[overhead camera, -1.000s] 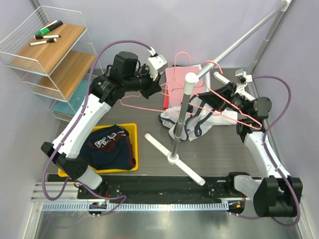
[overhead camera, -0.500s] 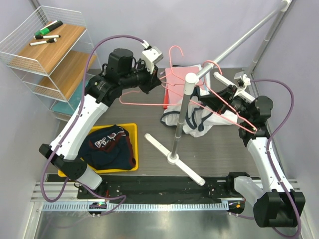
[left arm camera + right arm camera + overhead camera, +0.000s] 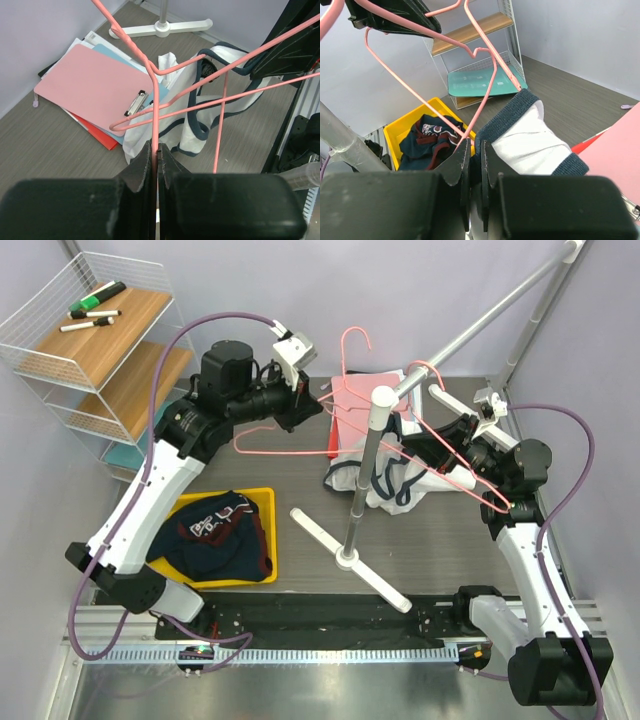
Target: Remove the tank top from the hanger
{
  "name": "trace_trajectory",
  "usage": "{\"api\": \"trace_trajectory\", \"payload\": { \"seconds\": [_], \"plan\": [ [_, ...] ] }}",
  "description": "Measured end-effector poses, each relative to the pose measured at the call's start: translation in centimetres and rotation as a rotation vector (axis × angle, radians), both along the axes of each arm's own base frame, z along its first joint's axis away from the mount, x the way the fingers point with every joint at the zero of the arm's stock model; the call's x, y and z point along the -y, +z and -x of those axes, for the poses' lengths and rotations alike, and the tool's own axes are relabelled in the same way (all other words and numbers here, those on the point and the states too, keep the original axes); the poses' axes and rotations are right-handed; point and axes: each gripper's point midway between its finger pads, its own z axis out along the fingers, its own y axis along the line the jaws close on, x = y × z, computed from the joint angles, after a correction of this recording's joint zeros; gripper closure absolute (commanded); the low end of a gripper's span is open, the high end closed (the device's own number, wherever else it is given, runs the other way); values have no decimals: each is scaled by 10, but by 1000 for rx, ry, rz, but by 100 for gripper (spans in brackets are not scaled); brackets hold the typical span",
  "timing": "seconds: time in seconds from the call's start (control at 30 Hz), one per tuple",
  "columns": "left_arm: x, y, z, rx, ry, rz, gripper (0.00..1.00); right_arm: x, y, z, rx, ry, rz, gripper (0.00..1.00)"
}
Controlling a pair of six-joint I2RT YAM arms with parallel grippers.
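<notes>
Left gripper (image 3: pixel 157 150) is clamped tight on the pink hanger (image 3: pixel 155 115) wire, held up high. Right gripper (image 3: pixel 475 150) is pinching the tank top (image 3: pixel 530 140) by its navy-trimmed edge.

- Two pink wire hangers (image 3: pixel 155 115) in play!
- One white tank top (image 3: pixel 395 485).
- One yellow bin (image 3: pixel 255 493), one dark garment (image 3: pixel 215 535) inside.
- One pink clipboard (image 3: pixel 95 85).
- Four markers (image 3: pixel 97 298) on one wire shelf (image 3: pixel 140 365).
</notes>
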Motion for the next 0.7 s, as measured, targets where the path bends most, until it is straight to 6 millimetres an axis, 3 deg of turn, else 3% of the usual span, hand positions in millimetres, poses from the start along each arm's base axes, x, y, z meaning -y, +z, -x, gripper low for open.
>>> {"api": "trace_trajectory", "payload": {
  "seconds": [0.27,0.5,0.7],
  "plan": [
    [7,-9,2,-32,-22,29,100,1,1,-2,-6,-11,-8,99],
    [5,-8,6,-28,-26,42,100,12,8,-11,11,-132,-39,99],
    [-4,1,14,22,-23,39,100,33,8,-34,-19,-310,-58,99]
  ]
}}
